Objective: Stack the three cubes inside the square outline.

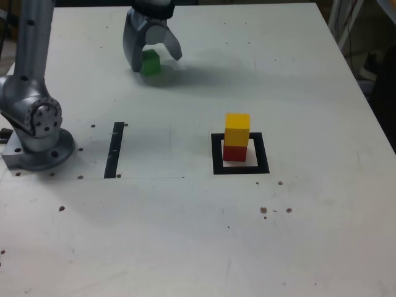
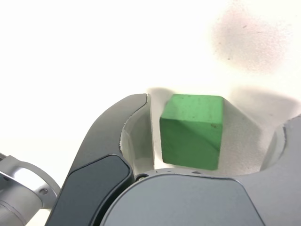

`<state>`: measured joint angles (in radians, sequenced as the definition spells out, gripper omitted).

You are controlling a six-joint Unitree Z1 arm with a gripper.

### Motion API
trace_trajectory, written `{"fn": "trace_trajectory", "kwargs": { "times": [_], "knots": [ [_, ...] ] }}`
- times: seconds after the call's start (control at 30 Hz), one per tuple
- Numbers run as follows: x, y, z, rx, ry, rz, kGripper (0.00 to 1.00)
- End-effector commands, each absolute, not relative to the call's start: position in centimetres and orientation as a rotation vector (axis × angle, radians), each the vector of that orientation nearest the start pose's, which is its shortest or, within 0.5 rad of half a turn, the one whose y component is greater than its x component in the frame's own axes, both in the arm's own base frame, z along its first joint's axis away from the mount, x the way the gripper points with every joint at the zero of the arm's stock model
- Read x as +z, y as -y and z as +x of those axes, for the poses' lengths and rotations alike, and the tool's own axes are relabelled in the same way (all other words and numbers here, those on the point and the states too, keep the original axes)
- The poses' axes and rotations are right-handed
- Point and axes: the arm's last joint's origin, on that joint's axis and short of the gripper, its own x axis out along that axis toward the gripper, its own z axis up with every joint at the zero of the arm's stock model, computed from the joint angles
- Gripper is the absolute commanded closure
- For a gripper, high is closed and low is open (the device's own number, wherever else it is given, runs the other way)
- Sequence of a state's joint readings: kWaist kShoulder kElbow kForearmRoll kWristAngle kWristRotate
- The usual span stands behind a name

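Observation:
The green cube (image 1: 150, 62) rests on the white table at the back, toward the exterior view's left. My gripper (image 1: 156, 62) straddles it with the jaws open, one on each side. The wrist view shows the green cube (image 2: 192, 131) between the jaws of the gripper (image 2: 218, 109), with a gap on both sides. Further right in the exterior view lies the square outline (image 1: 241, 169). Inside it stands the red cube (image 1: 234, 153), and the yellow cube (image 1: 237, 129) sits on top of the red one.
The arm's grey base (image 1: 37, 139) stands at the exterior view's left edge. A straight black tape strip (image 1: 114, 150) lies just right of it. Small dark specks dot the white table (image 1: 204, 247).

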<state>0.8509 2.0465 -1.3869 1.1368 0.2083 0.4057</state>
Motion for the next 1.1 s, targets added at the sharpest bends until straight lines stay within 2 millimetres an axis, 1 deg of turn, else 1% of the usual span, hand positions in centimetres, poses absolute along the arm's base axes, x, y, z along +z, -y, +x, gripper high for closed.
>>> {"fn": "trace_trajectory", "kwargs": {
  "times": [0.0, 0.13, 0.23, 0.63, 0.9, 1.07],
  "knots": [
    [21.07, -26.47, 21.81, 0.380, -1.842, -0.325, 0.37],
    [21.09, -26.50, 21.92, 0.384, -1.828, -0.337, 0.60],
    [20.98, -26.56, 22.02, 0.382, -1.818, -0.341, 0.70],
    [20.29, -26.91, 22.39, 0.406, -1.791, -0.352, 0.79],
    [20.71, -26.70, 22.23, 0.402, -1.795, -0.360, 0.84],
    [21.14, -26.61, 22.12, 0.399, -1.808, -0.361, 0.85]
  ]
}}
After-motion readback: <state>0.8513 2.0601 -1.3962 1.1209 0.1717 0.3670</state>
